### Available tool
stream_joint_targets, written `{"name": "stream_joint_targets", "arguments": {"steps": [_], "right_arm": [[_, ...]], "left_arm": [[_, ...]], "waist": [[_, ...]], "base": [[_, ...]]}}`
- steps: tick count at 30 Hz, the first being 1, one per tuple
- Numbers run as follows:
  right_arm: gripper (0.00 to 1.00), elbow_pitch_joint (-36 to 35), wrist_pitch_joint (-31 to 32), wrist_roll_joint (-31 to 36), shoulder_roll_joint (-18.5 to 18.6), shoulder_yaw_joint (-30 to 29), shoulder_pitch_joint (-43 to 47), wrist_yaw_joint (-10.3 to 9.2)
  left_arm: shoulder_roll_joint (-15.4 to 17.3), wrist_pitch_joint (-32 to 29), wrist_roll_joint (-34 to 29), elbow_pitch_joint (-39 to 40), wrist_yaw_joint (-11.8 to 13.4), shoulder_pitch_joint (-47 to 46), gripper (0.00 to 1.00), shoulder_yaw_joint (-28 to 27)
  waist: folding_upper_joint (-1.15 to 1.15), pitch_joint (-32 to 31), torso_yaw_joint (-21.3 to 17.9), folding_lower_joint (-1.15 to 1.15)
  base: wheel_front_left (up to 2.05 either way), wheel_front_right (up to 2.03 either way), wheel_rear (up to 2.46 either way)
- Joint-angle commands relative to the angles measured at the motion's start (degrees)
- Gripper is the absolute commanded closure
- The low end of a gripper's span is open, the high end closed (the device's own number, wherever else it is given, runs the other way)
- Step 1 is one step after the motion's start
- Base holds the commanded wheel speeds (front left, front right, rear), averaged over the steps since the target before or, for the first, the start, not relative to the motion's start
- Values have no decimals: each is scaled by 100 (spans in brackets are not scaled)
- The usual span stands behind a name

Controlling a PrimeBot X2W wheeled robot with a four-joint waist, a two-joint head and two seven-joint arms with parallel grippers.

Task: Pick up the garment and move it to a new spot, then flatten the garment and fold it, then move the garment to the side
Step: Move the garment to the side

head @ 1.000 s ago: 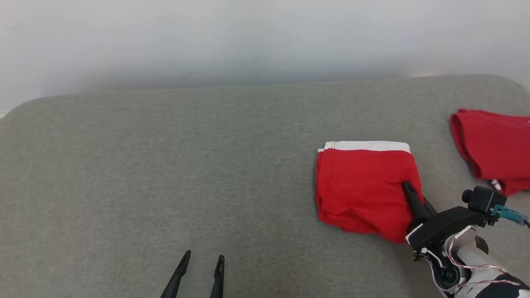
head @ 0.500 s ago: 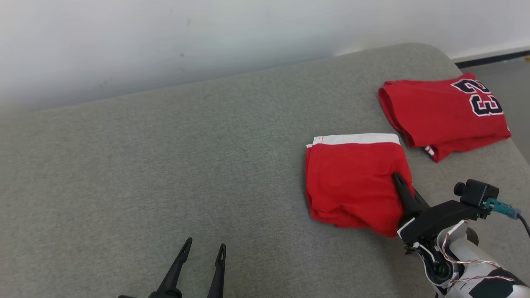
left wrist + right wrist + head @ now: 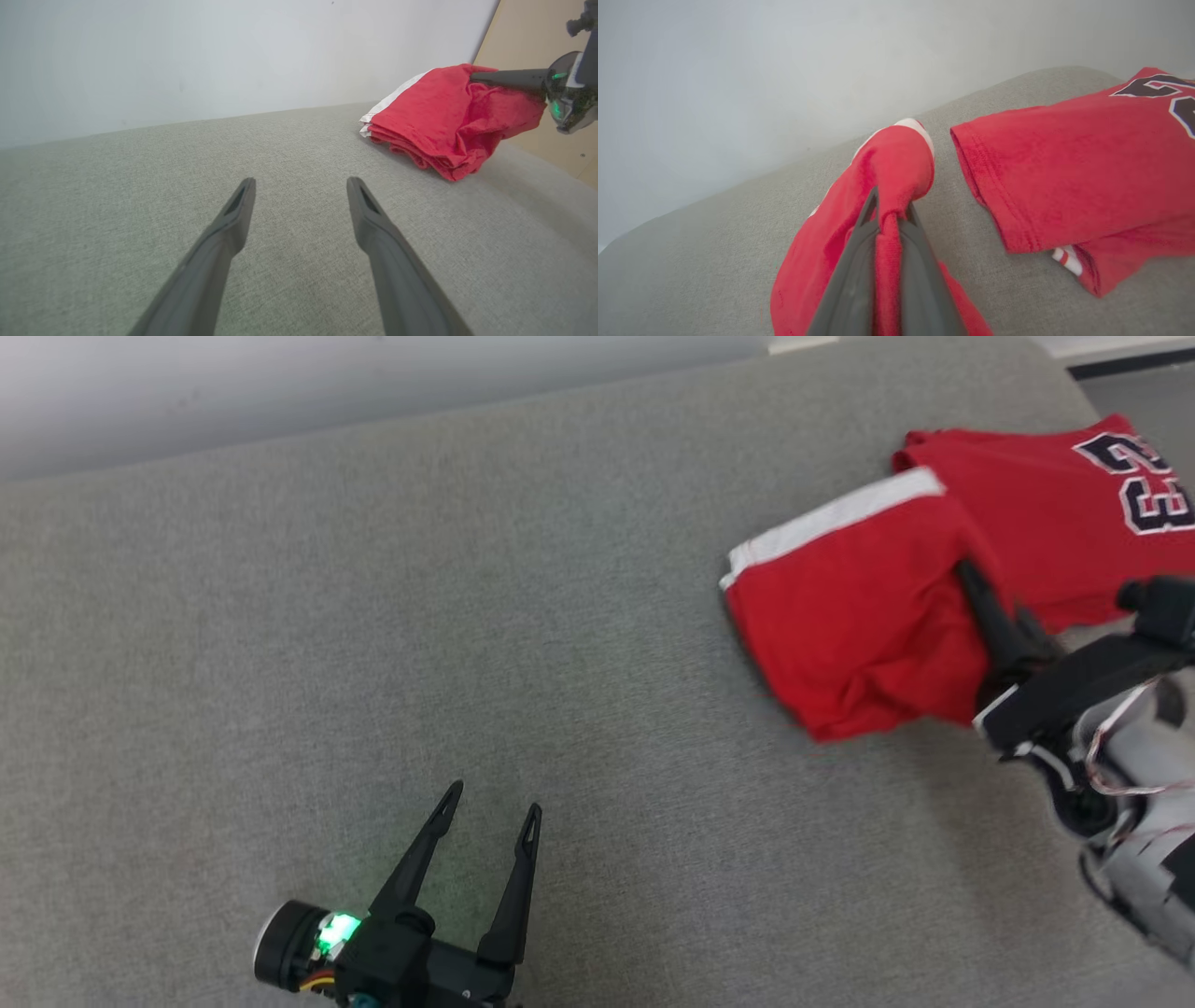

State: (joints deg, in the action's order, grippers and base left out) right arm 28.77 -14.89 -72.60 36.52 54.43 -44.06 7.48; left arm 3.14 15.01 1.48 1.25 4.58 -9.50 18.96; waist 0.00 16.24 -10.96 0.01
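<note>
The folded red garment (image 3: 859, 616) with a white band hangs lifted at the right of the grey cushion (image 3: 373, 616), tilted, its far corner over the numbered jersey. My right gripper (image 3: 971, 581) is shut on its right edge; in the right wrist view red cloth (image 3: 896, 172) is pinched between the dark fingers (image 3: 920, 261). The left wrist view shows the garment (image 3: 444, 116) raised at its right side and the right gripper (image 3: 472, 77) on it. My left gripper (image 3: 493, 805) stands open low over the cushion, far left of the garment, nothing between its fingers (image 3: 373, 219).
A second folded red jersey (image 3: 1036, 495) with dark numbers lies at the cushion's far right, also seen as the jersey (image 3: 1078, 163) just right of the held cloth. A pale wall (image 3: 280, 373) runs behind the cushion. The cushion's right edge (image 3: 1074, 373) is near.
The right gripper has lifted the garment off the cushion and carried it toward the numbered jersey. The head camera has swung and dropped, shifting the whole picture. The left gripper stays open.
</note>
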Motion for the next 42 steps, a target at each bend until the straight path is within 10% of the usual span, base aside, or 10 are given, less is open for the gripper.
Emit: {"name": "stream_joint_targets", "arguments": {"steps": [1, 24, 39, 41, 42], "right_arm": [[100, -64, -26, -57, 234, 107, -270, 2], [100, 28, -26, -390, 2366, 389, -1668, 2], [100, 1150, -26, -148, 2265, 119, -1545, 1], [9, 1456, -27, 58, 2120, -25, -1610, 1], [6, 1607, -26, 182, 2059, -119, -1666, 1]], "left_arm": [[35, 21, -50, 26, -30, -136, 0, 30], [145, -1, -220, -50, -106, -1053, 0, 246], [230, 0, -166, -62, -120, -988, 0, 408], [249, 0, -155, -55, -109, -980, 0, 410], [253, -1, -159, -50, -103, -977, 0, 411]], "waist": [[0, 524, 275, -1], [0, 1659, 387, -1], [0, 1604, 483, -1], [0, 1590, 500, -1], [0, 1578, 507, -1]], "base": [[0, 0, 0], [0, 0, 0], [0, 0, 0], [0, 0, 0], [0, 0, 0]]}}
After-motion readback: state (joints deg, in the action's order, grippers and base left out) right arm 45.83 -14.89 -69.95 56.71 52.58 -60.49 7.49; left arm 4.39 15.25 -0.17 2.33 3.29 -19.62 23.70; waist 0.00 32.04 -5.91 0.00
